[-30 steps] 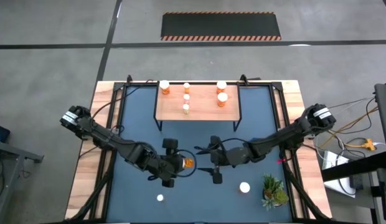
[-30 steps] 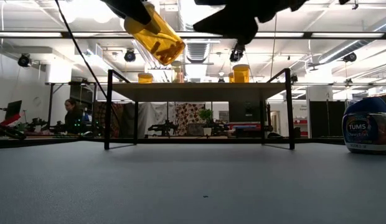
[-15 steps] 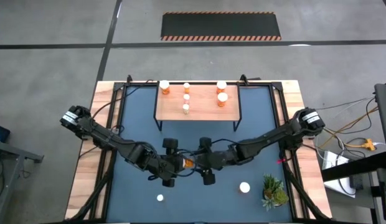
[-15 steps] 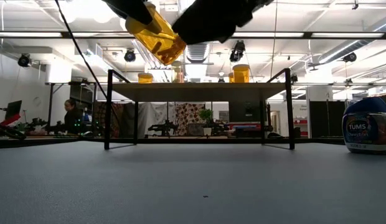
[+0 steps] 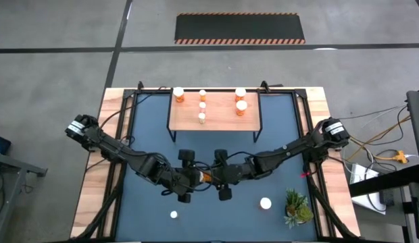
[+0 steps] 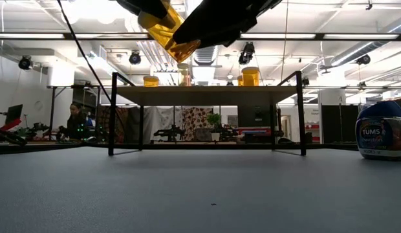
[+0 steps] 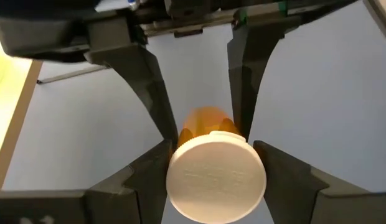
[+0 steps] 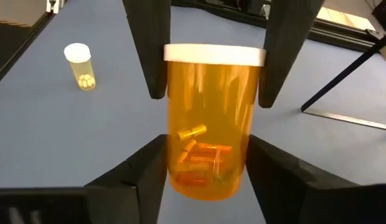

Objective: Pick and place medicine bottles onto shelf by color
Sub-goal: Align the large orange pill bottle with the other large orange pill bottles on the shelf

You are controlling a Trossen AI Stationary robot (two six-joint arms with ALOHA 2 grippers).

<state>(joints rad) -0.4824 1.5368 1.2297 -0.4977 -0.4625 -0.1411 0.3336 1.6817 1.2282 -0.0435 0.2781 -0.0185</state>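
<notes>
A large orange medicine bottle [image 5: 205, 177] with a white cap [image 7: 216, 177] hangs in the air between my two grippers, above the middle of the blue mat. My left gripper [image 5: 189, 177] is shut on it from the table's left. My right gripper [image 5: 218, 177] has closed in on it from the right, one finger on each side of the bottle's base end [image 8: 208, 168]. In the low view the bottle [image 6: 167, 31] sits tilted, high above the mat. The wooden shelf [image 5: 223, 121] stands at the far side with several bottles on it. My left gripper pinches the bottle at its cap end [image 7: 180, 140] between its two fingers [image 7: 143, 177]. It comes slanting down from the table's left, along the bottle's length. The bottle is lifted clear, tilted with its base lower and toward the right arm. My right gripper's fingers [image 8: 143, 171] flank the base end; whether they touch, I cannot tell.
A small pale bottle [image 5: 174, 214] and a blue, white-capped bottle [image 5: 265, 202] stand on the near part of the mat, and a green plant [image 5: 297, 208] stands near the right corner. The shelf holds orange bottles [image 5: 178, 94] [image 5: 241, 106] and small pale ones [image 5: 202, 106].
My right gripper has moved toward the table's left, up to the held bottle, and its fingers now stand around the base end. My left gripper stays nearly in place. In the low view the bottle has risen slightly.
</notes>
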